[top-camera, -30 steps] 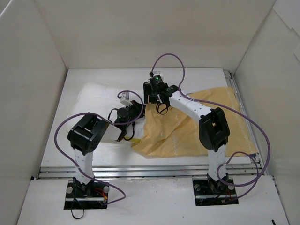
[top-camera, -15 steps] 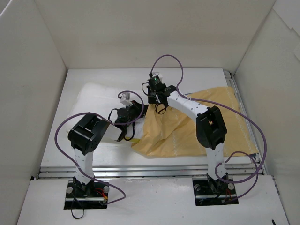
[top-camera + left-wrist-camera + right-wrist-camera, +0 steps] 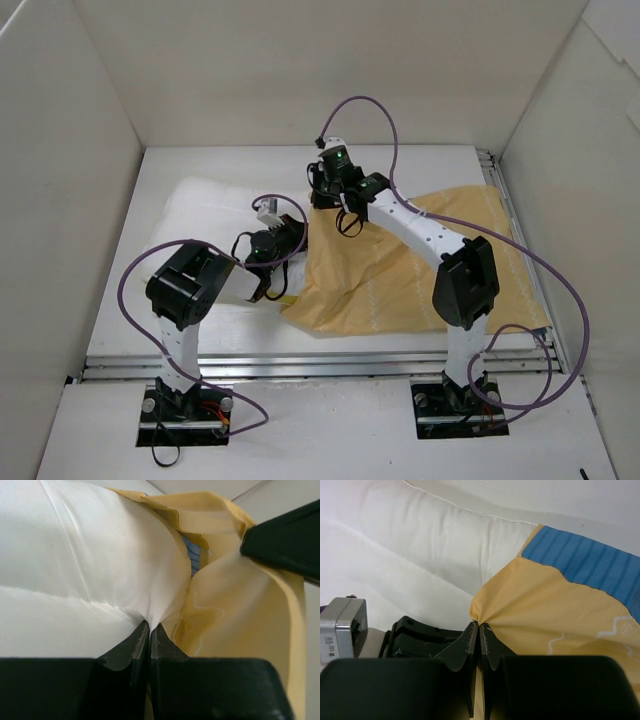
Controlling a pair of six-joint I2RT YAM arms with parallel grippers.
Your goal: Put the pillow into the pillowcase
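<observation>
Looking down from the top camera, the white pillow lies on the left half of the table. The yellow pillowcase lies crumpled on the right half, plain side up, and the two touch near the middle. The left arm and the right arm both reach to that meeting line. Their black wrists cover it, so this view cannot show how the jaws stand or what they hold. The left wrist camera fills that gap: the left gripper is pinched tight on a pucker of the pillow's white cover, at a stitched seam, with yellow cloth bulging just beside it on the right. At the pillow's rounded far corner the yellow cloth laps over it and gapes a little, baring a strip of blue cloth that the top camera does not catch. A black part cuts in from the right edge, too cropped to name. The right wrist camera shows the right gripper closed narrow on a gathered fold of the pillowcase's yellow edge. A blue striped patch of the case shows beyond it, and the pillow lies behind. A grey camera box and a black body sit at lower left, partly cut off.
</observation>
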